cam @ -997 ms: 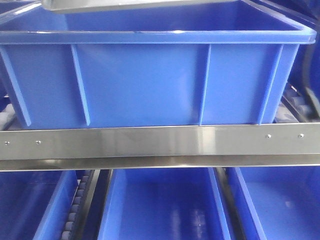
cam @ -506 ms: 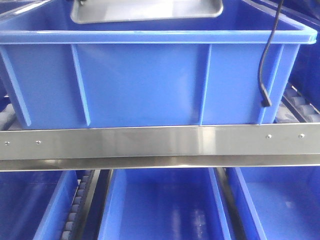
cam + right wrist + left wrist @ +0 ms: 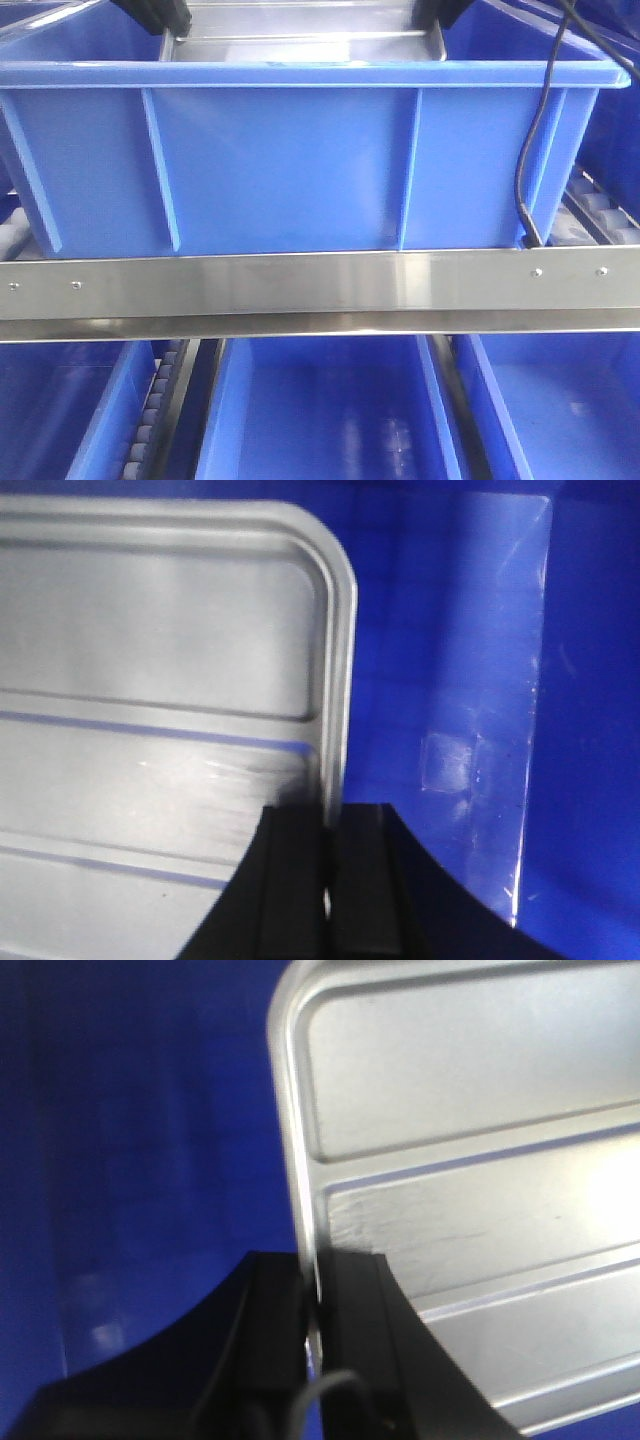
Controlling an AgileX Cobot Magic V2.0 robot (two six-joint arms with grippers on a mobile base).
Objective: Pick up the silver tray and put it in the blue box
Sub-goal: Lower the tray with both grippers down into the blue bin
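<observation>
The silver tray (image 3: 305, 35) hangs inside the mouth of the blue box (image 3: 290, 165), its rim just above the box's front rim in the front view. My left gripper (image 3: 165, 15) is shut on the tray's left edge and my right gripper (image 3: 435, 12) is shut on its right edge. The left wrist view shows the black jaws (image 3: 312, 1305) pinching the tray's rim, the tray (image 3: 470, 1180) to the right, the blue box wall (image 3: 130, 1140) to the left. The right wrist view shows the jaws (image 3: 328, 825) pinching the tray (image 3: 160, 680), the box interior (image 3: 470, 680) to the right.
The blue box sits on a roller rack behind a steel rail (image 3: 320, 285). Other blue crates (image 3: 320, 410) stand on the shelf below. A black cable (image 3: 535, 130) hangs down the box's right front corner. Rollers (image 3: 600, 210) show at the right.
The tray has come down from above the box's rim into its mouth, and it has levelled out. Both grippers now show at the top edge. The black cable hangs lower.
</observation>
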